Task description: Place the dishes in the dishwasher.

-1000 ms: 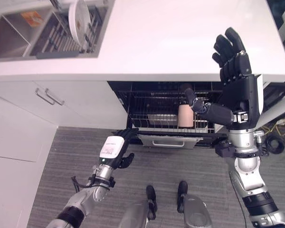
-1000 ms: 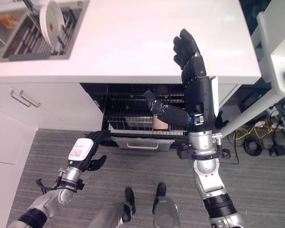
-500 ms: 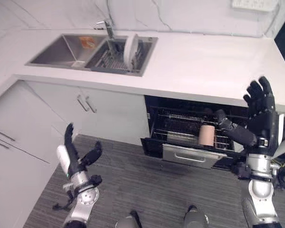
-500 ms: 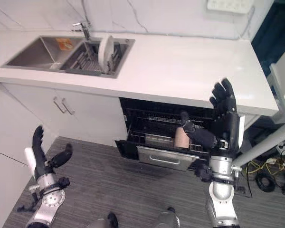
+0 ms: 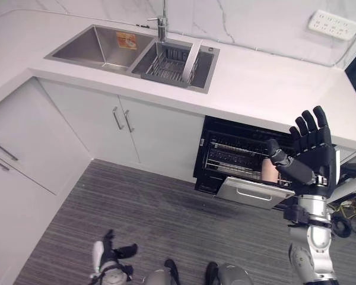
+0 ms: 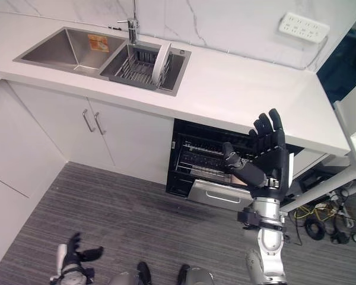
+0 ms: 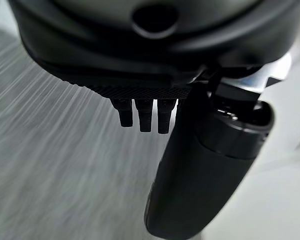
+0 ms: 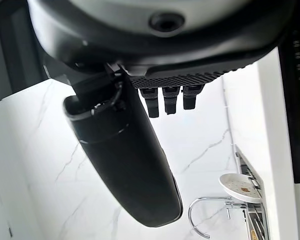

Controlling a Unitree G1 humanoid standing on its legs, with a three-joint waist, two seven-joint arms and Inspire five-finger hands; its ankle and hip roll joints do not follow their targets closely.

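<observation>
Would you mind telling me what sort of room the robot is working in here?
Most likely a home-style kitchen: a double steel sink with a plate in its rack, white cabinets, and an open dishwasher under the counter.

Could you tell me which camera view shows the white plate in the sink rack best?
The right wrist view: the white plate shows its broad face, standing on edge in the rack. The left eye view shows it more edge-on.
</observation>
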